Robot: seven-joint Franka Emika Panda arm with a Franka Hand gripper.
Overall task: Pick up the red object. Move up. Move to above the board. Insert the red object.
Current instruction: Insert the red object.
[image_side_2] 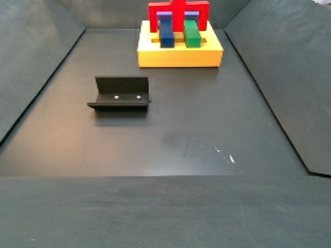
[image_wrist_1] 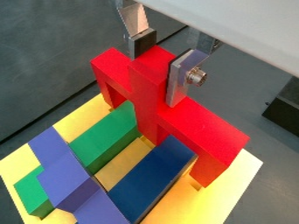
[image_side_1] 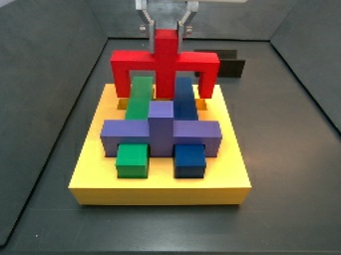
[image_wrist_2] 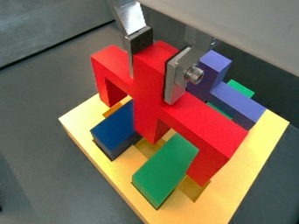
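In a side view, nearest the camera, the fixture point(image_side_2: 120, 94) stands on the dark floor at left of centre. Farther back, at upper centre, lies the board point(image_side_2: 181, 57) with its green block point(image_side_1: 132, 159), blue block point(image_side_1: 190, 157) and purple cross point(image_side_1: 162, 130). Over its near end the red object point(image_side_1: 164, 62) stands upright, legs down, its stem pinched by the claw point(image_wrist_1: 167, 58) from above.

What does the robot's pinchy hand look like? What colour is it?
The end effector, above the big flat yellow square board by the bright red arch-shaped block, has two flat silver metal finger plates with dark pads. One plate has a round silver bolt on its side. In a side view its body looks pale grey.
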